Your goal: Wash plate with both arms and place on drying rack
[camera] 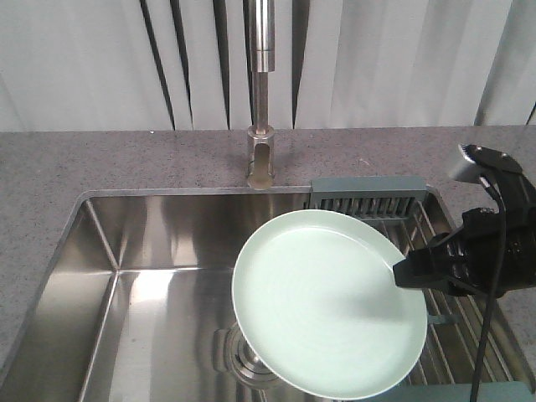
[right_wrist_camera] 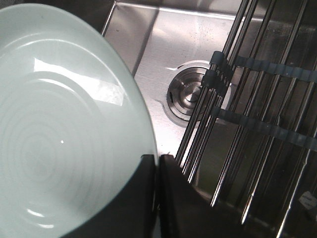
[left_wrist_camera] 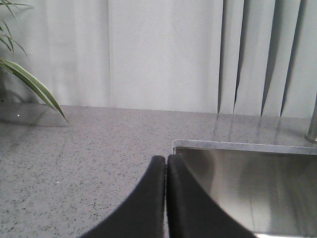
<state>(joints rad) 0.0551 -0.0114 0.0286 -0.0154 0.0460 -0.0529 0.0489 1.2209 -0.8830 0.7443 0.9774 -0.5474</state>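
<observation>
The pale mint-green plate hangs tilted over the steel sink, glossy face up. My right gripper is shut on its right rim, with a light-grey block on top of the arm. In the right wrist view the plate fills the left side, its edge pinched between the black jaws of the right gripper. The drying rack spans the sink's right end, and its wire bars run just right of the plate. My left gripper is shut on nothing above the counter, at the sink's corner.
The sink basin is deep, with a round drain below the plate. A steel faucet stands behind the basin at the middle. Grey speckled countertop surrounds the sink. Plant leaves reach in at the far left.
</observation>
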